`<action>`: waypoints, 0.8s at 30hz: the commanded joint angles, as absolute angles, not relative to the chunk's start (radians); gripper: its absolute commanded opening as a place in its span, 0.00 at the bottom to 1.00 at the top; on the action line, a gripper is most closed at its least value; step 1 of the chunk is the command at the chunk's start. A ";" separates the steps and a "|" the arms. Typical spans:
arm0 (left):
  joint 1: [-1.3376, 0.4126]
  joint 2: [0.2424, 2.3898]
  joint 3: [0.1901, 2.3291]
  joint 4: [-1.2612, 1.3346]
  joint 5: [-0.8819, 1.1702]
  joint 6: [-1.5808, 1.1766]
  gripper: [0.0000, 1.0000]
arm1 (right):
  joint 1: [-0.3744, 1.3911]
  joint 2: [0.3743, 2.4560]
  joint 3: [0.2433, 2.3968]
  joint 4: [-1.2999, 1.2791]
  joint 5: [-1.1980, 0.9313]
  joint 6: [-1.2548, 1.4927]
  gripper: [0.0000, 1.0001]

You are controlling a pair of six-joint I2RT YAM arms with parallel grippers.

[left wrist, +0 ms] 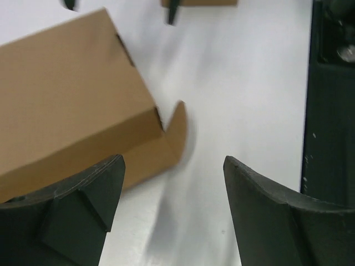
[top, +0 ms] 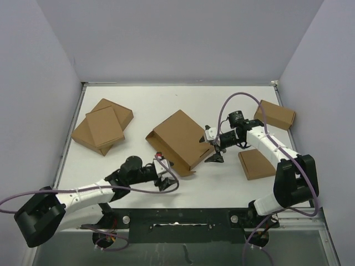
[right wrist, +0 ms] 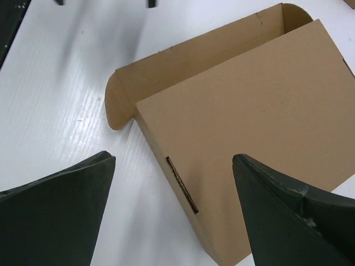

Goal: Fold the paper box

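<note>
The paper box (top: 180, 139) is a plain brown cardboard mailer lying mid-table with its lid panel down and a rounded flap sticking out at its near corner. My left gripper (top: 162, 181) is open and empty just in front of the box's near corner. In the left wrist view the box (left wrist: 66, 94) fills the upper left, with the flap beside it. My right gripper (top: 214, 149) is open and empty at the box's right edge. In the right wrist view the box (right wrist: 249, 122) lies between and beyond the fingers (right wrist: 61, 210), its slot facing me.
Two flat brown boxes (top: 102, 126) are stacked at the far left. Another flat brown box (top: 275, 114) lies at the far right, and one more (top: 256, 164) sits under the right arm. The table's dark front rail (top: 183, 216) runs along the near edge.
</note>
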State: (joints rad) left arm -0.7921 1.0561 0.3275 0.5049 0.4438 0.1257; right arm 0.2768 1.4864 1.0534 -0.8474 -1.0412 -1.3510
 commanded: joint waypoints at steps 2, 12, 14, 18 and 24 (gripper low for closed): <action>-0.969 1.093 0.259 0.728 0.262 0.239 0.68 | 0.282 1.475 0.982 -0.682 -1.065 -1.414 0.89; -1.083 1.445 0.361 0.903 0.151 0.254 0.53 | 0.322 1.496 0.892 -0.547 -0.971 -1.409 0.80; -1.096 1.490 0.373 0.937 0.101 0.250 0.51 | 0.331 1.502 0.886 -0.534 -0.959 -1.407 0.79; -1.098 1.535 0.384 0.988 0.070 0.234 0.50 | 0.342 1.508 0.879 -0.519 -0.945 -1.403 0.78; -1.098 1.600 0.407 1.014 0.056 0.190 0.43 | 0.358 1.516 0.876 -0.509 -0.940 -1.392 0.74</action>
State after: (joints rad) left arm -1.0939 1.5555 0.3729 0.8936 0.0841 0.2279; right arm 0.3454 1.5188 0.8803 -0.5507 -0.9310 -1.3903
